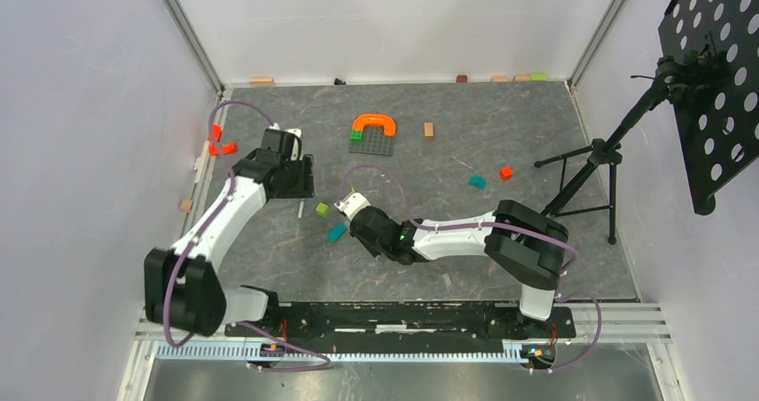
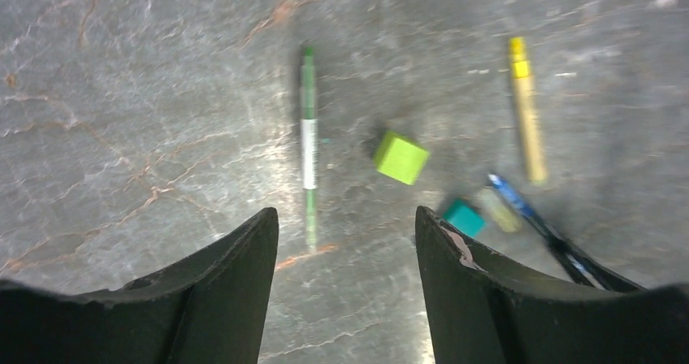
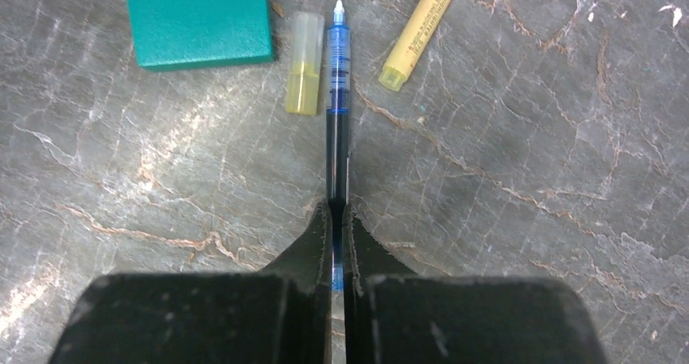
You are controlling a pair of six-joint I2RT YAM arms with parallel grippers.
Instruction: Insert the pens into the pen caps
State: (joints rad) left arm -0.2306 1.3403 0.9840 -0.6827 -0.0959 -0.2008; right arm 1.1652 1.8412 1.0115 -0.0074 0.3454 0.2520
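Grey, veined table (image 1: 447, 150) lies under both arms. On the left side, the left gripper (image 2: 345, 218) hangs over it with its jaws spread wide and nothing between them. The pale green pen (image 2: 309, 145) lies flat on the table just beyond those fingertips, closer to the left finger (image 2: 244, 258). Just right of that pen sits a lime cube (image 2: 400, 157), apart from it. Right of the cube and a little nearer is a teal block (image 3: 201, 27). A translucent yellow cap (image 3: 305, 63) lies just beside the block without touching it.

Toward the middle, the right gripper (image 3: 337, 210) has its jaws pressed together on the blue and dark pen (image 3: 337, 88), pinching its dark rear part. The pen juts straight out ahead of the fingers, white tip forward, running just alongside the yellow cap. I cannot tell whether it is lifted off the table. The tan-yellow pen (image 3: 422, 27) lies flat and slanted near that tip, well clear of it.

Farther right a second teal block (image 1: 477, 183) and a red block (image 1: 506, 173) rest on the table.
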